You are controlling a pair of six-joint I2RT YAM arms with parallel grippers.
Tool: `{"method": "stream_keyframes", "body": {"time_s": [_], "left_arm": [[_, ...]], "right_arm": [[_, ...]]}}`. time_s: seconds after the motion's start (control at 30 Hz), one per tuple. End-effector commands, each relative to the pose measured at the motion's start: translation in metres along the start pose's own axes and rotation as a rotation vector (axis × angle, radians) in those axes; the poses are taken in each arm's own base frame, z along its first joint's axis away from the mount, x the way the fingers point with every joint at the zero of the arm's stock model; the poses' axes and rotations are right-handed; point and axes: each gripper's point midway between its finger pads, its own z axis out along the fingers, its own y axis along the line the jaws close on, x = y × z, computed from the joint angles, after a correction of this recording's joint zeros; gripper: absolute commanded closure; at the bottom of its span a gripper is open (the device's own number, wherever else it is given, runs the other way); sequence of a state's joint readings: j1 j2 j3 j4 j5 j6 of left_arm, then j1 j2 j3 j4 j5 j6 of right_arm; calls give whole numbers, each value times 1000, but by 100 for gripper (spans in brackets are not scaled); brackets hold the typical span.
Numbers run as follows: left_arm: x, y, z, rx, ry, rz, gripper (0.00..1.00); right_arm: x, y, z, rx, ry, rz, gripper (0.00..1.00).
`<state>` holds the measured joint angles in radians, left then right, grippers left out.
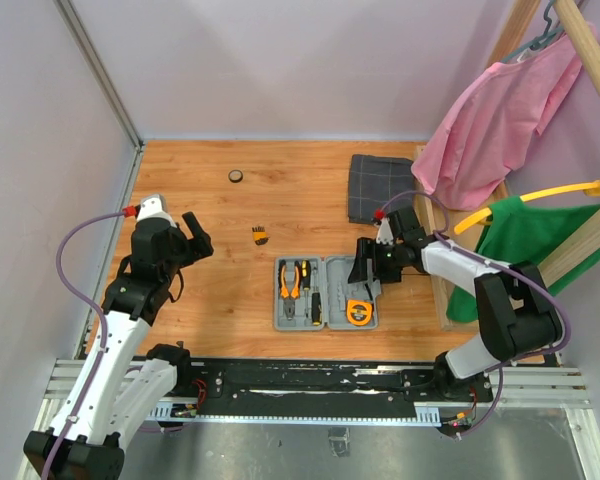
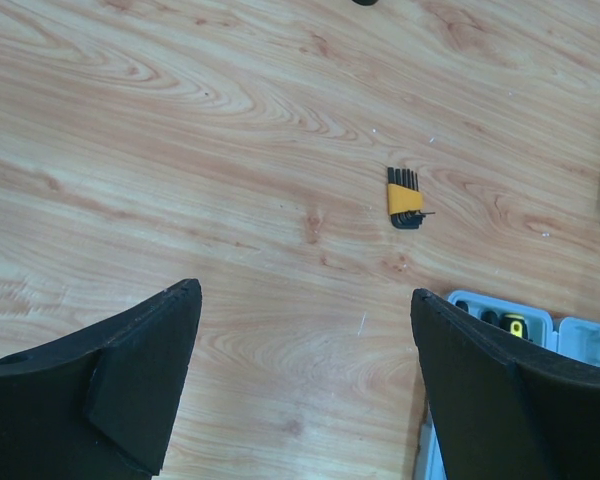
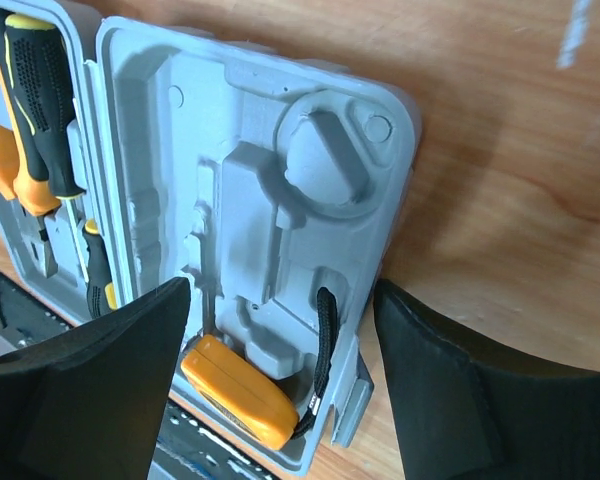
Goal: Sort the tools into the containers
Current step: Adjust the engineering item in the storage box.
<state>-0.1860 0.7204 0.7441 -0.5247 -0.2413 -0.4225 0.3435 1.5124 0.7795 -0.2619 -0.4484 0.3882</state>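
The grey case [image 1: 279, 323] lies open near the front of the table. Its left half holds orange-handled pliers [image 1: 290, 280] and black-and-yellow screwdrivers [image 3: 42, 95]. The orange tape measure [image 3: 237, 391] sits in the near corner of the right half, its black strap [image 3: 325, 345] looped up beside it. My right gripper [image 3: 280, 290] hovers open above that half of the case [image 3: 398, 135], with nothing between its fingers. A small yellow-and-black bit holder [image 2: 404, 198] lies loose on the wood. My left gripper [image 2: 306, 290] is open over bare wood, short of the bit holder.
A dark grey checked cloth [image 1: 380, 188] lies folded at the back right. A small round dark object [image 1: 236, 176] sits at the back of the table. Pink and green garments on a wooden rack [image 1: 500, 120] hang over the right side.
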Motion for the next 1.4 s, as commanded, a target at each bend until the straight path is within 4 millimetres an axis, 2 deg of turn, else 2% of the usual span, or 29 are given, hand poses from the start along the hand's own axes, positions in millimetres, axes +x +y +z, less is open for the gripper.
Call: {"method": "stream_keyframes", "body": {"time_s": [0.0,0.1,0.17,0.23,0.37,0.47,0.63,0.83,1.03,1.2,1.37], "left_arm": [[-3,-2,3,17,-16,10,10],[-1,-4,5,27,-7,16,10],[0,-6,6,34,1,20,10],[1,-10,7,55,7,24,10],[2,-17,9,88,29,30,10],[0,-22,9,107,32,25,9],[-3,-30,11,131,31,-8,9],[15,-43,17,150,77,-9,12],[57,-73,21,192,159,24,15],[103,-85,26,224,244,67,22],[150,-96,25,274,340,125,34]], "right_arm": [[6,39,0,-112,-3,18,25],[6,51,3,-106,-26,21,25],[3,46,2,-55,-60,17,24],[-3,33,-4,31,-111,7,23],[-20,-5,-37,287,-231,-49,21],[-23,-21,-60,401,-276,-80,20],[-19,-5,-71,317,-315,-92,18],[3,13,-69,219,-309,17,20],[18,43,-67,242,-319,-30,26],[33,67,-56,249,-285,-103,28],[41,78,-44,290,-244,-174,30]]}}
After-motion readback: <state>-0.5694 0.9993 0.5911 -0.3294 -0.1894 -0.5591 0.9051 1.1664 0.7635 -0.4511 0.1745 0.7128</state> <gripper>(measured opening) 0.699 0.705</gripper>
